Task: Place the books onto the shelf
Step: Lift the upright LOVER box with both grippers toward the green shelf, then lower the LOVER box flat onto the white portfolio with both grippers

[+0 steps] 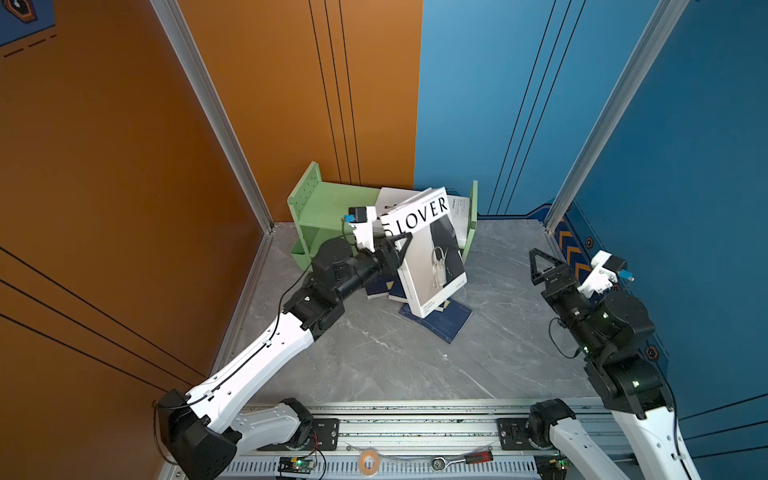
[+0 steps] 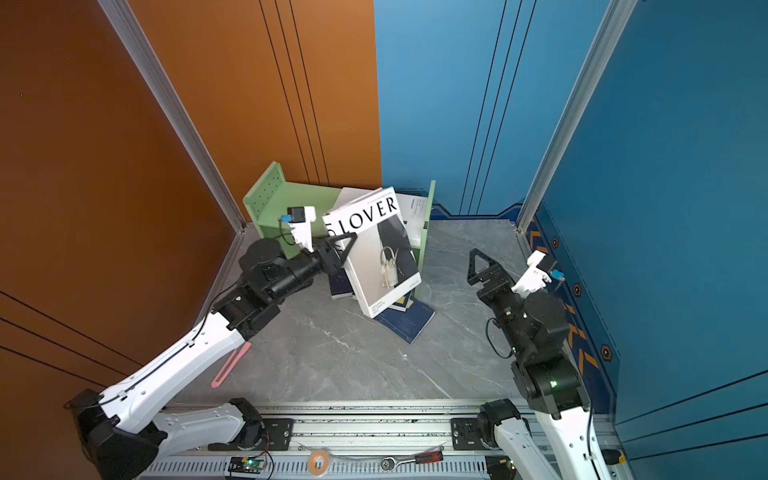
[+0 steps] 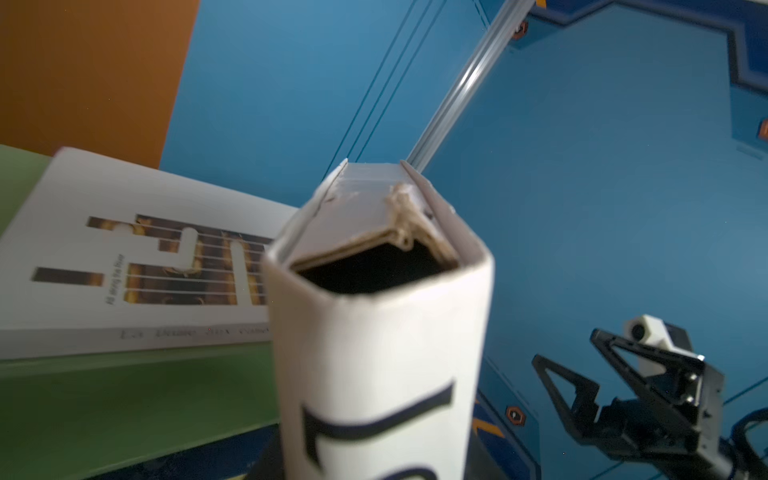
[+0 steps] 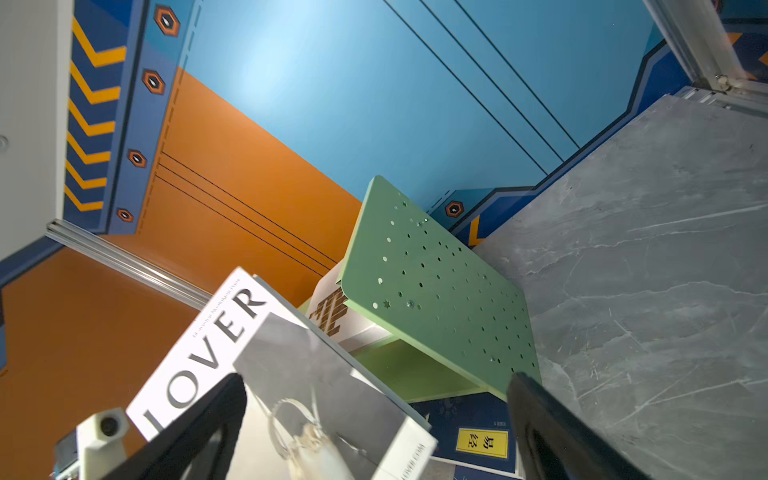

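Both top views: my left gripper is clamped partway closed on the spine edge of the LOVER book. It holds the book tilted in front of the shelf, above the navy books on the table. The book looks big, stiff, fairly heavy and glossy, so I'd grip deep at the spine; a corner pinch could let it swing. My right gripper hangs wide open, empty, well apart.

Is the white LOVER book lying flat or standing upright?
Tilted: the left pincer grips the LOVER book at its spine edge; its top leans toward the shelf, bottom corner over the navy books.
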`<state>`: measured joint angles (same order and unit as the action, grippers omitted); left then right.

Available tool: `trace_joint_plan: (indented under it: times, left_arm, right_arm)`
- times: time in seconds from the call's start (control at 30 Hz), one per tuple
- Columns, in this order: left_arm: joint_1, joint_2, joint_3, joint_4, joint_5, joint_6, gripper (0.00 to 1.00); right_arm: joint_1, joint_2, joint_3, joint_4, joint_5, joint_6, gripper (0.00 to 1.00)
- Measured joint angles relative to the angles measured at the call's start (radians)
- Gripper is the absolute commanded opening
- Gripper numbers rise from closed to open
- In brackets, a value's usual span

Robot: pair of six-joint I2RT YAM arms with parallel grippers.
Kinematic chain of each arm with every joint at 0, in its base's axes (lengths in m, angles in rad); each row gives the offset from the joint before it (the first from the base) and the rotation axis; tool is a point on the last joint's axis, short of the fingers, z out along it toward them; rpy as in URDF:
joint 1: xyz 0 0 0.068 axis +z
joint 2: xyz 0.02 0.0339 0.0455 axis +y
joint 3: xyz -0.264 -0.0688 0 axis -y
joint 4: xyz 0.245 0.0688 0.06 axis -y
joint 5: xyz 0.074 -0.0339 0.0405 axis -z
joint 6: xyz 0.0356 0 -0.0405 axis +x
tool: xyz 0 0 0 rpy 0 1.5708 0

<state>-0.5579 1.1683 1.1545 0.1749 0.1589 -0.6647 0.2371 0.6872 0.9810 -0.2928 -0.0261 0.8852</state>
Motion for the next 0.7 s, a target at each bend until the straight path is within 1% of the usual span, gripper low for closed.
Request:
trace_joint_plan:
  times: [0.07, 0.17, 0.27, 0.4, 0.47, 0.57, 0.7]
  left_arm:
    - [0.075, -0.003, 0.0, 0.051, 0.036, -0.087, 0.38]
    - [0.163, -0.001, 0.007, 0.095, 0.052, -0.195, 0.38]
    - [0.227, 0.021, 0.04, 0.124, 0.052, -0.29, 0.38]
    - [0.294, 0.087, 0.057, 0.247, 0.051, -0.437, 0.37]
    - [0.312, 0.134, 0.058, 0.309, 0.045, -0.505, 0.35]
    - [0.322, 0.214, 0.058, 0.375, 0.008, -0.592, 0.34]
    - [0.303, 0.287, 0.058, 0.403, -0.061, -0.644, 0.34]
  right_arm:
    - [0.027, 0.064, 0.027, 0.013, -0.005, -0.02, 1.0]
    - [0.087, 0.16, 0.063, 0.033, -0.007, -0.053, 1.0]
    - [0.157, 0.23, 0.096, 0.056, -0.006, -0.086, 1.0]
    - [0.235, 0.302, 0.137, 0.115, -0.006, -0.111, 1.0]
    - [0.262, 0.332, 0.147, 0.143, -0.006, -0.117, 1.0]
    - [0.288, 0.369, 0.159, 0.156, 0.002, -0.131, 1.0]
    - [0.309, 0.398, 0.192, 0.155, 0.037, -0.166, 1.0]
